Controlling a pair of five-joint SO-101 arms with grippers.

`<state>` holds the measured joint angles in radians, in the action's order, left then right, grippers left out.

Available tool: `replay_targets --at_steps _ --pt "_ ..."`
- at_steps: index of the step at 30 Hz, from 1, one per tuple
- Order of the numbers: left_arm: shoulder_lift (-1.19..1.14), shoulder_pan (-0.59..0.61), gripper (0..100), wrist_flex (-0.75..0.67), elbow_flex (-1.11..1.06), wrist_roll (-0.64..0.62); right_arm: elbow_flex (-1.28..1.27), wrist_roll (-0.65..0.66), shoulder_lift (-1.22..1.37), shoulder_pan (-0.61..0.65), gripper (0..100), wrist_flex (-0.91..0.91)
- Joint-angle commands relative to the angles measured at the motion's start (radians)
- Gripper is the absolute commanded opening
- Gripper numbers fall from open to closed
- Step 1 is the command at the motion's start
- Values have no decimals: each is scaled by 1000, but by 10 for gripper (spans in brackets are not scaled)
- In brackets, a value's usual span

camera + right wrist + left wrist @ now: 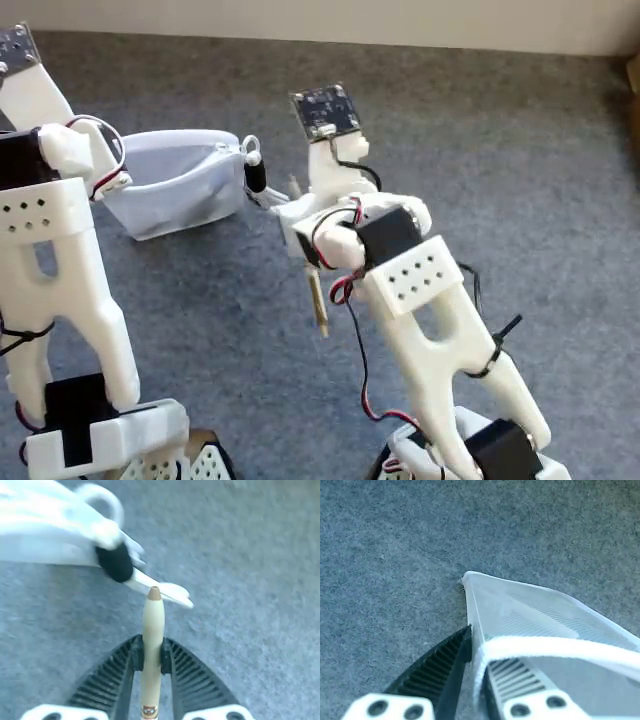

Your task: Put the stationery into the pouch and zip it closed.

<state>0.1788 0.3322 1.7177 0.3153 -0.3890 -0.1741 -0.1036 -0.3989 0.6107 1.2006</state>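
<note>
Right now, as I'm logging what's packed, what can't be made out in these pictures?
Contents of the white mesh pouch: high view, its own wall hides the inside.
Black-and-white zip pull at the pouch mouth: right wrist view, blurred, so fine detail is lost.
Brown-tipped cream pen in the right gripper: rear end cut off by the right wrist view's edge.

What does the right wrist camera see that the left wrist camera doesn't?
Right wrist view: the right gripper clamped on a pen, its tip close to the black zip pull. Left wrist view: the left gripper pinching the pouch at a corner of its mesh edge. Both: the white pouch and the grey carpet under it.
</note>
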Motion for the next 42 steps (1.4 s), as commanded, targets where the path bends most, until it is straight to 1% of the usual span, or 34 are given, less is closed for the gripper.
replay_targets --at_steps 1,8,13,16,23,24,28,31,37,39,42 --pt "16 16 7 -25 5 -2 162 12 -53 35 5 -30" --pt "16 15 7 -26 5 -2 404 12 -51 77 5 -35" --pt "16 13 7 -26 5 -2 479 6 -53 114 5 -222" --pt "16 13 7 -26 5 -2 438 6 -62 122 5 -331" --pt "10 13 7 -26 5 -2 343 5 -64 133 5 -495" --pt "10 13 7 -26 5 -2 331 -9 -64 131 5 -521" --pt "10 13 7 -25 5 -2 308 -155 -64 130 5 -591" --pt "8 13 7 -25 5 -2 308 -199 -64 127 5 -611" --pt "8 15 7 -21 5 -2 303 -206 -51 125 5 -636" --pt "8 15 7 -21 4 -2 265 -206 -51 120 5 -690" --pt "8 15 7 -21 4 -2 163 -201 -62 97 5 -831"
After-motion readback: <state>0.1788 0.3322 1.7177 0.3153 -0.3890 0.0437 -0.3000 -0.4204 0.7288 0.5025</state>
